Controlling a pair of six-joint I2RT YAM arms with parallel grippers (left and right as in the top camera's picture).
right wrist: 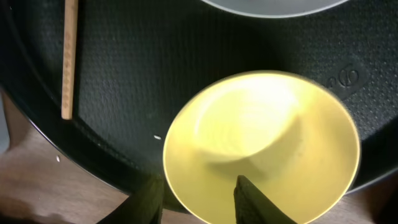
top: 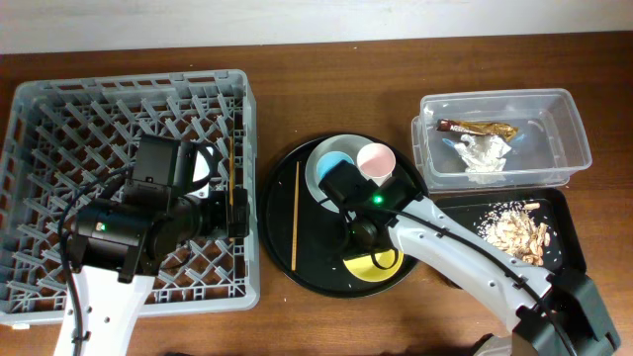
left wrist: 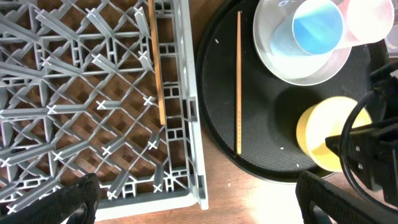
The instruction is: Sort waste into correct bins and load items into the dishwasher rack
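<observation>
The grey dishwasher rack (top: 59,109) holds one chopstick (top: 230,163) by its right wall, also in the left wrist view (left wrist: 155,62). My left gripper (top: 237,210) (left wrist: 199,208) is open and empty over the rack's right side. A second chopstick (top: 296,213) (left wrist: 239,81) lies on the round black tray. The pale plate (top: 318,178) (left wrist: 280,62) carries the blue cup (top: 331,161) (left wrist: 317,28) and pink cup (top: 376,161) (left wrist: 373,18). My right gripper (top: 366,237) (right wrist: 198,202) is open astride the yellow bowl's (top: 376,265) (right wrist: 261,143) rim, one finger inside.
The clear tub (top: 564,109) at the right rear holds the white napkin (top: 485,156) and foil wrapper (top: 480,127). The shallow black tray (top: 465,210) in front of it holds food scraps (top: 514,232). The round black tray (top: 282,247) sits between rack and bins.
</observation>
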